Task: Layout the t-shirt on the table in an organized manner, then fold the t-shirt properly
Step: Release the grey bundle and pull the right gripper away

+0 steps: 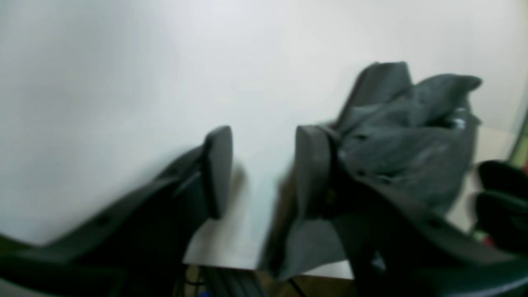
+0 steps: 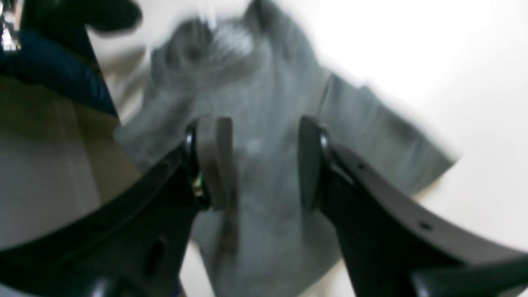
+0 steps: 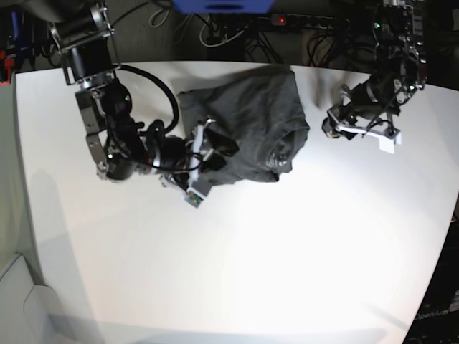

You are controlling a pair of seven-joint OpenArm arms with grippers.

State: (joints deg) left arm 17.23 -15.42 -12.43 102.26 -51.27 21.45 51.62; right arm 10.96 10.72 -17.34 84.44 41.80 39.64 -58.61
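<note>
Your right gripper (image 2: 255,163) hangs open over the bunched shirt (image 3: 247,125) to take a fresh hold, while your left gripper (image 1: 264,171), open and empty, hovers clear beside it above the table (image 3: 287,272).

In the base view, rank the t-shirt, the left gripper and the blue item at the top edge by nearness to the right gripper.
1. t-shirt: right gripper sits at its edge.
2. left gripper: beyond the shirt, view's right side.
3. blue item: top edge, behind the shirt.

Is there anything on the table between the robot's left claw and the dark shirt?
No. In the base view only bare white table lies between the left gripper and the crumpled charcoal-grey cloth t-shirt.
</note>
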